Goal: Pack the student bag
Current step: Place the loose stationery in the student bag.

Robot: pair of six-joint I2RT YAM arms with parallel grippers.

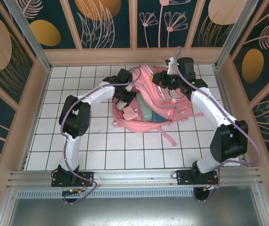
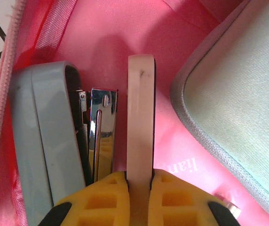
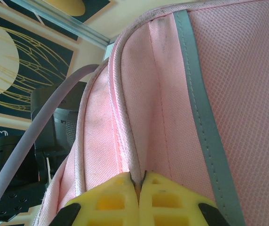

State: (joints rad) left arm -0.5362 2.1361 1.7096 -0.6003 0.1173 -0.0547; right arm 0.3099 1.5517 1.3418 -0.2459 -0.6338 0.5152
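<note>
Your student bag (image 1: 174,109) lies open-mouthed on the far middle of the white tiled table (image 1: 101,141), between the two arms, with one pink strap (image 1: 168,136) trailing toward the near edge.

From the left wrist you are looking straight into its pink lining (image 2: 125,33). The left gripper (image 1: 125,100) is down at the left side of the opening, and its yellow fingers (image 2: 111,197) are clamped on a pale pinkish slab (image 2: 140,117) that stands on edge between them – the jaws (image 2: 139,179) are parted only by the slab's thickness. Just to the slab's left lies a grey-blue stapler (image 2: 54,141) with its chrome face turned toward the slab, close beside it. On the other side sits a pale green pouch (image 2: 238,94) with grey piping, apart from the slab.

Your right gripper (image 1: 168,80) is at the bag's far edge. In the right wrist view its fingers (image 3: 138,178) are pinched nearly together on a fold of the bag's pink fabric (image 3: 247,70) beside a grey stripe (image 3: 205,117) – the seam runs right into the gap. A lilac cable (image 3: 40,122) crosses in front of the patterned wall panel (image 3: 12,70) behind.
</note>
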